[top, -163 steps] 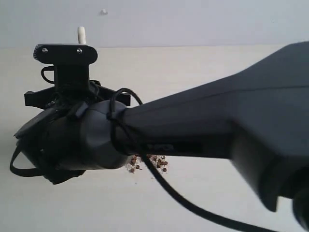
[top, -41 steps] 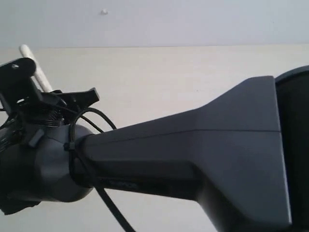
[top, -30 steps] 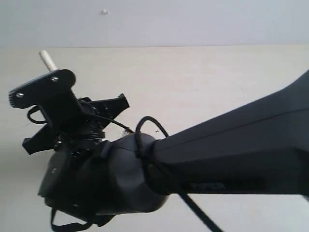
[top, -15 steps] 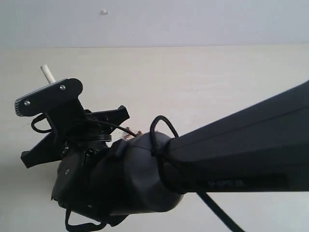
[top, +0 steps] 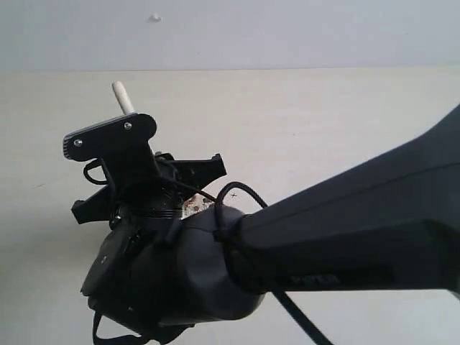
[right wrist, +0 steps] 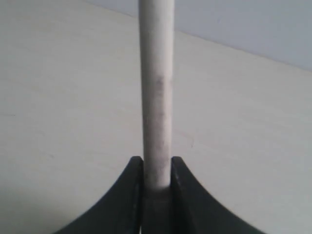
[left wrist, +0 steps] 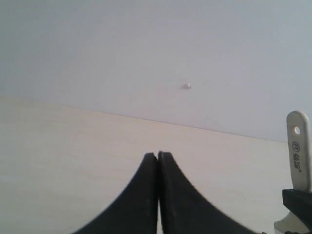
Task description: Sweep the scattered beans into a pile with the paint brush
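Sweeping step in hand: paint brush (top: 122, 96) clamped in right gripper (right wrist: 157, 168), working end down toward the table (top: 323, 129).
Judged mid-stroke; pile not confirmed. Right jaws narrow, closed on the pale handle standing between them. Left gripper (left wrist: 158, 155) pressed fully together, holding nothing, well apart from the brush. Long axis near upright in the exterior view, handle end aimed toward roughly 11 o'clock and sitting at about 10 o'clock from frame centre; ferrule and bristles hidden behind the black wrist, presumably aimed toward 5 o'clock. Only a small glimpse of beans (top: 195, 208) with whitish crumbs, at about 8 o'clock from centre, just beside the wrist; remainder of the scatter masked by the arm. Calls next for bristles flat on the surface and a short, light draw toward the cluster, no flick outward.
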You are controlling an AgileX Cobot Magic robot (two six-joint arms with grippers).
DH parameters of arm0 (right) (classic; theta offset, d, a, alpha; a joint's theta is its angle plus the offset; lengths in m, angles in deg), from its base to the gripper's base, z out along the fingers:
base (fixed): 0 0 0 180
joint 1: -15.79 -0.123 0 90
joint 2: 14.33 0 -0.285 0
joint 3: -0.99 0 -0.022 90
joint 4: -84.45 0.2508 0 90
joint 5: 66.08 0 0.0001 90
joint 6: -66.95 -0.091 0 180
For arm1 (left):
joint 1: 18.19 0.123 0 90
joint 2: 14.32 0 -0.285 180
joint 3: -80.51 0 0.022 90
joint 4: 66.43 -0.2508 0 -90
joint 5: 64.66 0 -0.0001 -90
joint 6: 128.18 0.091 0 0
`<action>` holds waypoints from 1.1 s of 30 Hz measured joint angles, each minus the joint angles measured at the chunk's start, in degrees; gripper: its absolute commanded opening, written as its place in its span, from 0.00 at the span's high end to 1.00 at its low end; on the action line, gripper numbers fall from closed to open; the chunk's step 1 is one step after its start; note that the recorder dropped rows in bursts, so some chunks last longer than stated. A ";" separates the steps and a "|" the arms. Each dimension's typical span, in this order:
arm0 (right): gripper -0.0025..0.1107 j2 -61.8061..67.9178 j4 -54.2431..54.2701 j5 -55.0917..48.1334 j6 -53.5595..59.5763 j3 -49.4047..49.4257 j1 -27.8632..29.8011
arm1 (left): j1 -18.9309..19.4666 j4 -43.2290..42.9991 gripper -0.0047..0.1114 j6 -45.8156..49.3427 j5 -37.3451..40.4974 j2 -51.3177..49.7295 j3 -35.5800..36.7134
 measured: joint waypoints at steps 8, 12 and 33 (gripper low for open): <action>0.98 -1.73 -0.76 1.96 0.87 0.00 -1.52 | 0.00 0.00 0.96 0.00 0.00 0.00 0.00; 0.98 -5.74 -3.07 4.23 5.08 0.00 -4.40 | 0.00 0.00 0.96 0.00 0.00 0.00 0.00; 0.98 -57.87 -3.56 25.39 43.31 32.13 -5.05 | 0.00 0.00 0.96 0.00 0.00 0.00 0.00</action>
